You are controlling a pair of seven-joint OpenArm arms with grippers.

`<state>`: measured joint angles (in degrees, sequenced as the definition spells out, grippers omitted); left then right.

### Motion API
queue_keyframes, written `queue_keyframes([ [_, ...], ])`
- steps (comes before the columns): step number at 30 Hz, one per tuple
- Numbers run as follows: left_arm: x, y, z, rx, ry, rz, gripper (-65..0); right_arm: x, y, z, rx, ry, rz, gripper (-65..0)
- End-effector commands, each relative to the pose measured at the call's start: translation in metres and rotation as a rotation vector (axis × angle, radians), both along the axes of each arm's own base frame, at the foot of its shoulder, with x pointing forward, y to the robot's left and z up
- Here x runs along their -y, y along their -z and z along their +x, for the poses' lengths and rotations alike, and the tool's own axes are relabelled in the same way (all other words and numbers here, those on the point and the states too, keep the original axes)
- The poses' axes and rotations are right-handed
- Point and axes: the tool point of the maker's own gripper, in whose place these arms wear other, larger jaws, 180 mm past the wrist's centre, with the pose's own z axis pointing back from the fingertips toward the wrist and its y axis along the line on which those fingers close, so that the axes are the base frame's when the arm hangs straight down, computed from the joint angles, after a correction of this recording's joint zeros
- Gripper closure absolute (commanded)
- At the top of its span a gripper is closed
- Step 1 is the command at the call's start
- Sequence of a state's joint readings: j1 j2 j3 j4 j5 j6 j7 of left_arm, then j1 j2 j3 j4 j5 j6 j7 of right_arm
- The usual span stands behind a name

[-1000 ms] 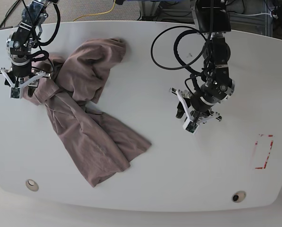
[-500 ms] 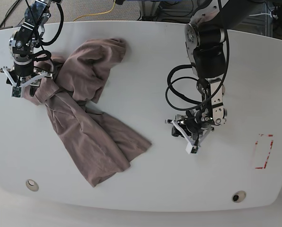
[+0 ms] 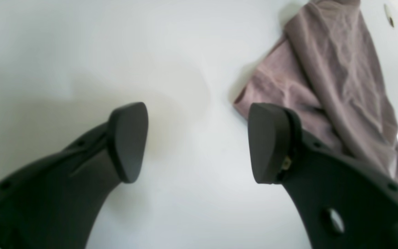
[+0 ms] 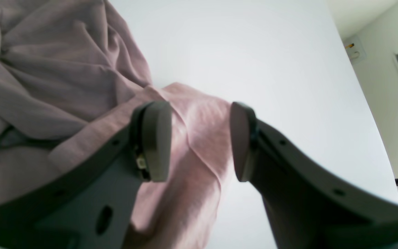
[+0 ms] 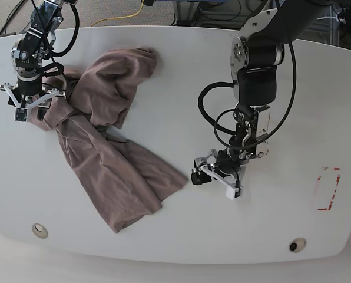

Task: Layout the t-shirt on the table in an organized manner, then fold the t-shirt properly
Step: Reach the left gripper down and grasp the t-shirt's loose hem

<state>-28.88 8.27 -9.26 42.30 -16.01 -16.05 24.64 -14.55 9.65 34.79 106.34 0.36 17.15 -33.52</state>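
The t-shirt (image 5: 111,147) lies crumpled on the table (image 5: 181,65). My left gripper (image 5: 214,180) gapes wide beside its hem — ready to bite; my right gripper (image 4: 199,141) straddles a sleeve fold, half-parted, not pinching.

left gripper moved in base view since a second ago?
Yes. The left gripper has moved down and leftward, away from the red dashed mark, toward the t-shirt corner.

soft knit t-shirt (image 5: 113,171), glossy white table (image 5: 181,76)
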Motion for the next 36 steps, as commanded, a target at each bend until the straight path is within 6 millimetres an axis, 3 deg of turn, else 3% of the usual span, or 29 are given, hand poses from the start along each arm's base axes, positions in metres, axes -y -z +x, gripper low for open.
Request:
queue_keyframes([
  [1, 0.015, -0.01, 0.008, 0.012, 0.013, -0.031, -43.2, 0.003, -0.015, 0.006, 0.046, -0.011, -0.026, -27.0],
  [8, 0.035, 0.0, 0.012, -0.04, -0.032, -0.08, -42.5, 0.003, -0.014, 0.005, 0.043, -0.011, -0.026, -27.0],
  [14, 0.052, -0.004, 0.017, -0.013, -0.031, -0.113, -42.4, 0.002, -0.017, 0.005, 0.049, -0.014, -0.03, -27.0],
  [27, 0.062, -0.002, 0.022, -0.045, -0.068, -0.125, -41.1, -0.003, -0.018, 0.006, 0.06, -0.014, -0.02, -27.0],
  [31, 0.058, 0.001, 0.023, -0.043, -0.095, -0.105, -31.2, -0.003, -0.018, 0.007, 0.062, -0.013, -0.017, -27.0],
  [36, 0.051, 0.006, 0.022, -0.064, -0.126, -0.083, -7.9, -0.011, -0.014, 0.008, 0.06, -0.031, 0.001, -27.0],
])
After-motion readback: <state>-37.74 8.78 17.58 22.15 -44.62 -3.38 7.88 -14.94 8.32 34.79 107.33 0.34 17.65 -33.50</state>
